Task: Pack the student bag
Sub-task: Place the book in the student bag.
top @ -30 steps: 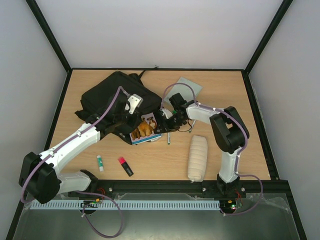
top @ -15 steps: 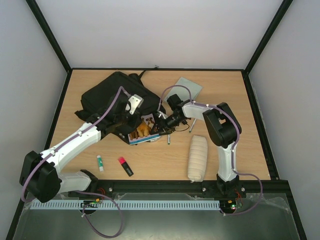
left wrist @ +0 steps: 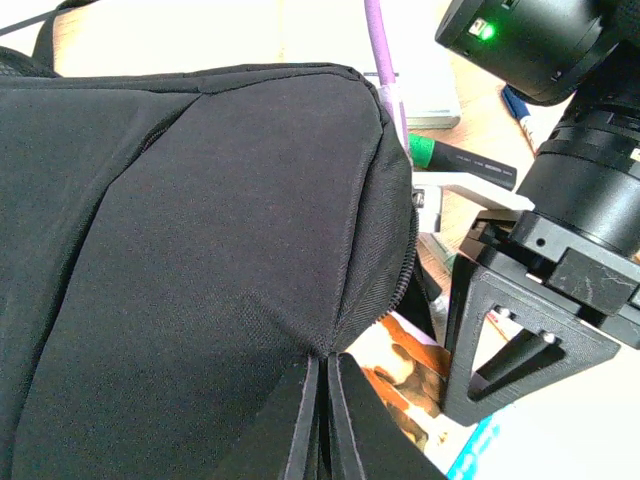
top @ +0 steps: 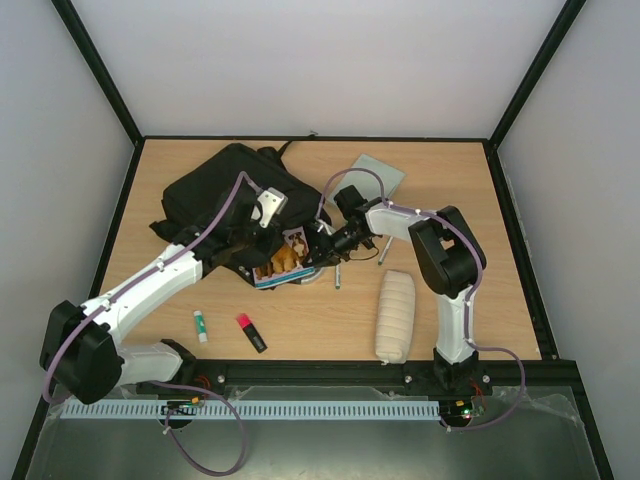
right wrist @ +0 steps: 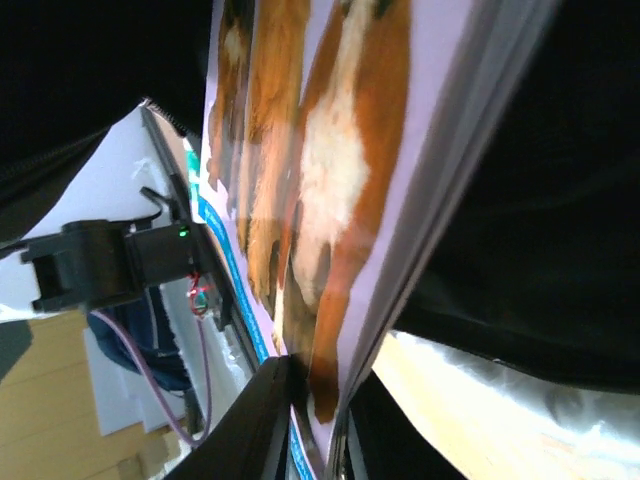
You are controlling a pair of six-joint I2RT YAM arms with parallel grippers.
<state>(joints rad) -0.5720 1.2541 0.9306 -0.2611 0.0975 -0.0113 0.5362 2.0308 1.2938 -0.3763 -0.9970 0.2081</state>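
Note:
The black student bag lies at the back left of the table, and fills the left wrist view. My left gripper is shut on the fabric edge of the bag by its opening. My right gripper is shut on a notebook with a dog picture, which lies partly under the bag's lifted edge. In the right wrist view the notebook stands on edge between my fingers, with dark bag fabric beside it. The notebook also shows in the left wrist view.
A grey book lies at the back. A white cylindrical pouch lies front right. A glue stick and a red-capped marker lie front left. A pen lies near the notebook, and a green marker beside the bag.
My right gripper has pushed the notebook leftward, further under the bag's lifted edge. My left gripper keeps hold of the bag fabric.

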